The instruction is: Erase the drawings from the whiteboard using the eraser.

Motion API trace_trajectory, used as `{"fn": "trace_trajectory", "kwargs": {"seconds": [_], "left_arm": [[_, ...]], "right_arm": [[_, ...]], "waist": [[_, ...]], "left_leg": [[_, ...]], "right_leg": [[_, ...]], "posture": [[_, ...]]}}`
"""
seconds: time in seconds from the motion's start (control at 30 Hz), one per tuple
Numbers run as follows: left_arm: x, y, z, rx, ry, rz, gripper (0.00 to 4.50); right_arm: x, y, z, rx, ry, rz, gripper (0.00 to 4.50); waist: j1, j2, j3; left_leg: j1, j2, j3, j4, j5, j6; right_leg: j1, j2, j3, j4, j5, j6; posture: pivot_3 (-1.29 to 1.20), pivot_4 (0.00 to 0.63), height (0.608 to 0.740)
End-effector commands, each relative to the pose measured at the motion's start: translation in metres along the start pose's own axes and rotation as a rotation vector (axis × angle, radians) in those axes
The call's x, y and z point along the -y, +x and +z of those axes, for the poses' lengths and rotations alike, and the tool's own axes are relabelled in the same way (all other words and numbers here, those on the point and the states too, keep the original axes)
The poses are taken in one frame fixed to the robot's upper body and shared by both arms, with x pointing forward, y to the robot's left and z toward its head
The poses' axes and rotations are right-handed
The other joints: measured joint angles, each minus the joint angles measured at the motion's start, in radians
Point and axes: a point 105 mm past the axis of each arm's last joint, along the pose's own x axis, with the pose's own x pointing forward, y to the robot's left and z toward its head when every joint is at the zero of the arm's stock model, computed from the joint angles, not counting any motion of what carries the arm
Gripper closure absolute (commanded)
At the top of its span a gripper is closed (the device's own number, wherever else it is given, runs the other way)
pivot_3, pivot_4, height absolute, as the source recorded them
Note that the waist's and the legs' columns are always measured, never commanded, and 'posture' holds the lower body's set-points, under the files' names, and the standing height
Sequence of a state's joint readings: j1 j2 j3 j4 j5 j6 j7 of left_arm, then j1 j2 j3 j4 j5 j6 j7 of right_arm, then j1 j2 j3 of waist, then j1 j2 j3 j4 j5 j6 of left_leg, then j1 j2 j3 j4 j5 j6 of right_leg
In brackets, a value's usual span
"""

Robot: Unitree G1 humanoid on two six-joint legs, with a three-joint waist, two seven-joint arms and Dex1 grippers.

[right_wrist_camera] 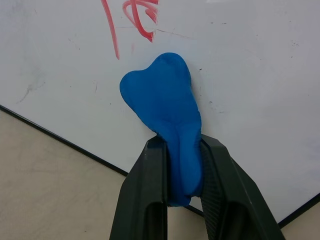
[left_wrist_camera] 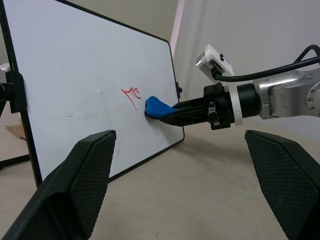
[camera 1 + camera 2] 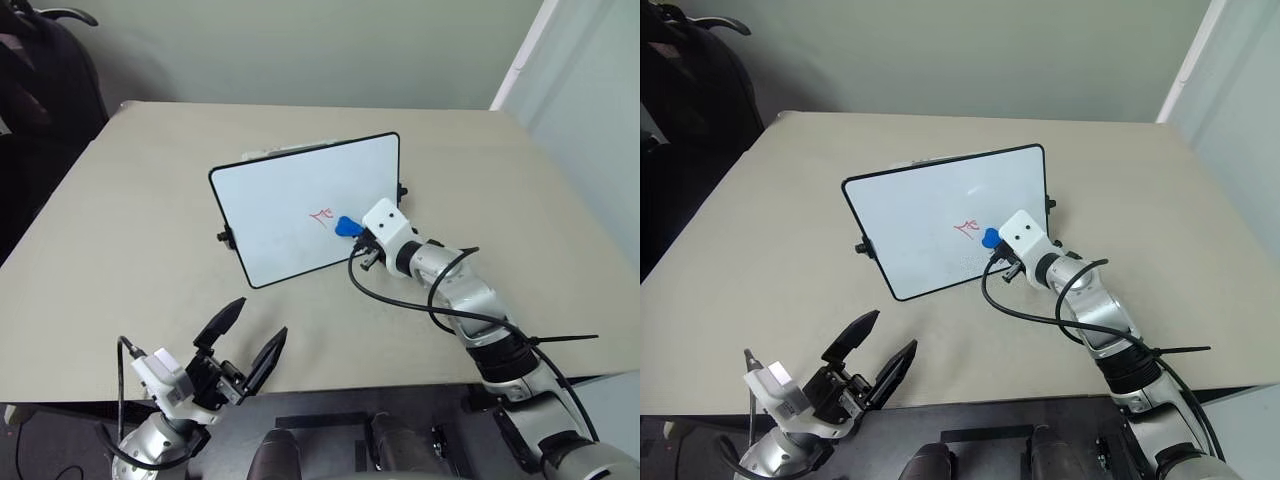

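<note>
The right gripper (image 1: 182, 165), clamped on the blue eraser (image 1: 162, 105), presses it to the whiteboard (image 3: 290, 200) just beside the red drawings (image 3: 322, 215), so wiping is underway and likely needs a stroke across them, while the left gripper (image 3: 245, 345) hangs open near the table (image 3: 130, 230) edge

You can see the rear end of the bright blue bone-shaped eraser (image 1: 167, 122); it is between the right gripper's (image 1: 184, 165) two black fingers. The red marker drawings (image 1: 131, 20) run off the right wrist picture's edge, as does the black-framed white rectangular whiteboard (image 1: 260, 75).
</note>
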State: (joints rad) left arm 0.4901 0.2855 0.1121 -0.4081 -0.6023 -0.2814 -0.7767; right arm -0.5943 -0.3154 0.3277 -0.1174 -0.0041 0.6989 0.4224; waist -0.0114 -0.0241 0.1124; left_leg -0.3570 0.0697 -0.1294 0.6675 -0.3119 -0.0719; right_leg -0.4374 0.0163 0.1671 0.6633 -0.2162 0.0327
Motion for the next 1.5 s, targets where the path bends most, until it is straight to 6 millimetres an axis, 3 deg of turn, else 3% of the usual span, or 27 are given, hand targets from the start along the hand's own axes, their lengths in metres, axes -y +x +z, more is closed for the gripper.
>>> {"fn": "trace_trajectory", "kwargs": {"seconds": [0.03,0.13,0.3,0.47,0.77,0.97,1.03,1.3,1.4,1.5], "left_arm": [[-0.002,0.000,0.005,0.019,0.011,0.008,0.00],[-0.003,-0.001,0.006,0.021,0.011,0.012,0.00],[-0.005,-0.002,0.008,0.023,0.012,0.018,0.00],[-0.002,-0.003,0.010,0.027,0.015,0.008,0.00],[-0.003,-0.004,0.009,0.022,0.012,0.012,0.00],[-0.002,-0.004,0.008,0.021,0.009,0.012,0.00],[-0.002,-0.004,0.008,0.021,0.008,0.012,0.00],[-0.003,-0.004,0.007,0.018,0.004,0.017,0.00],[-0.005,-0.004,0.006,0.016,0.003,0.020,0.00],[-0.005,-0.004,0.005,0.014,0.003,0.021,0.00]], "right_arm": [[0.006,-0.003,0.011,0.038,-0.024,-0.013,3.95],[0.005,-0.005,0.014,0.038,-0.049,0.005,3.95],[0.000,-0.009,-0.012,-0.064,-0.106,0.038,3.95],[0.004,-0.010,-0.007,-0.056,-0.105,0.018,3.95],[0.015,-0.009,0.053,0.133,-0.088,-0.035,3.95],[0.015,-0.011,0.071,0.188,-0.099,-0.038,3.95],[0.011,-0.011,0.070,0.186,-0.101,-0.024,3.95],[0.006,-0.003,0.008,0.010,-0.106,0.000,3.95],[0.006,-0.003,0.012,0.025,-0.106,0.001,3.95],[0.009,-0.001,0.031,0.082,-0.115,-0.006,3.95]], "waist": [[0.000,0.000,0.000],[0.001,0.000,0.000],[0.002,0.000,0.000],[0.001,0.000,0.000],[-0.005,0.001,0.001],[-0.004,0.001,0.001],[-0.004,0.001,0.001],[0.001,0.000,0.000],[-0.002,0.000,0.000],[-0.003,0.000,0.000]], "left_leg": [[0.000,0.000,0.000,0.000,0.000,0.000],[0.000,0.000,0.000,0.000,0.000,-0.001],[-0.001,0.000,0.000,-0.001,0.000,-0.001],[-0.001,0.000,0.000,-0.001,0.001,-0.003],[-0.001,0.000,0.000,-0.002,0.001,-0.003],[-0.002,0.000,0.000,-0.002,0.001,-0.003],[-0.003,0.000,0.000,-0.002,0.001,-0.003],[-0.006,0.000,-0.001,0.000,0.002,-0.003],[-0.005,0.000,-0.001,0.000,0.002,-0.004],[-0.005,0.000,-0.001,0.000,0.002,-0.004]], "right_leg": [[0.000,0.000,0.000,0.000,0.000,-0.001],[0.000,0.000,0.000,0.000,0.001,-0.001],[-0.001,0.000,0.000,-0.001,-0.001,0.000],[-0.001,0.000,0.000,-0.001,-0.002,0.001],[-0.003,0.000,0.000,0.000,-0.002,0.001],[-0.003,0.000,0.000,-0.001,-0.003,0.001],[-0.004,0.000,0.000,-0.001,-0.003,0.001],[-0.005,0.000,0.000,-0.001,-0.003,0.001],[-0.005,0.000,0.000,-0.001,-0.002,0.001],[-0.005,0.000,0.000,0.000,0.000,0.002]], "posture": [[0.00,0.150,0.740],[0.00,0.150,0.740],[0.00,0.150,0.740],[0.00,0.150,0.740],[0.00,0.150,0.740],[0.00,0.150,0.740],[0.00,0.150,0.740],[0.00,0.150,0.740],[0.00,0.150,0.740],[0.00,0.150,0.740]]}}
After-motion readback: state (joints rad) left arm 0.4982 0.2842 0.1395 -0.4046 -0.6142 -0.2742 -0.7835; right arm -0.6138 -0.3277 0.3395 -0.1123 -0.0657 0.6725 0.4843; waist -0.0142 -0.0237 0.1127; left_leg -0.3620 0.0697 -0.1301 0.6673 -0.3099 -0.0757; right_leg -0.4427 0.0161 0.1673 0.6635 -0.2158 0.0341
